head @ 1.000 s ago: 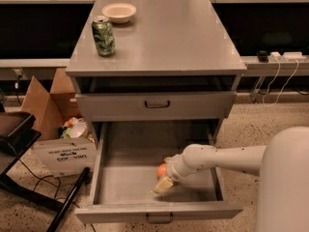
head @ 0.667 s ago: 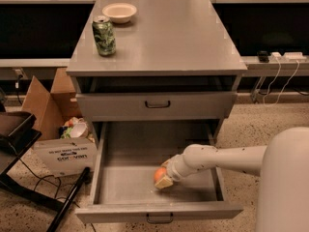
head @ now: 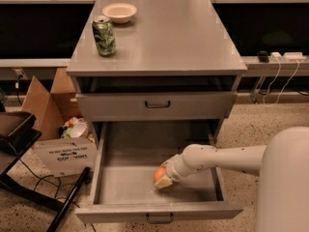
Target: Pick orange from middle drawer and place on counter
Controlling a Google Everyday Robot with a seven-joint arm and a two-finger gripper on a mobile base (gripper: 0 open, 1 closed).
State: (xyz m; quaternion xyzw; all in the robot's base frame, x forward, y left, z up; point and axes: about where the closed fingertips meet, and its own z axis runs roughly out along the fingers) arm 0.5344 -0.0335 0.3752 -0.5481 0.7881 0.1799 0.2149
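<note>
The orange [head: 158, 173] lies on the floor of the pulled-out middle drawer [head: 125, 178], near its centre. My gripper [head: 162, 179] reaches in from the right on a white arm, down inside the drawer and right against the orange, whose right side it hides. The counter [head: 169, 37] is the grey cabinet top above.
A green soda can [head: 104, 36] and a cream bowl [head: 119, 12] stand on the counter's left back. A shut drawer front [head: 157, 105] sits above the open drawer. Cardboard boxes [head: 60, 153] and a black stand [head: 14, 134] are on the floor to the left.
My gripper has moved slightly left and closed in on the orange, which has shifted a little left on the drawer floor.
</note>
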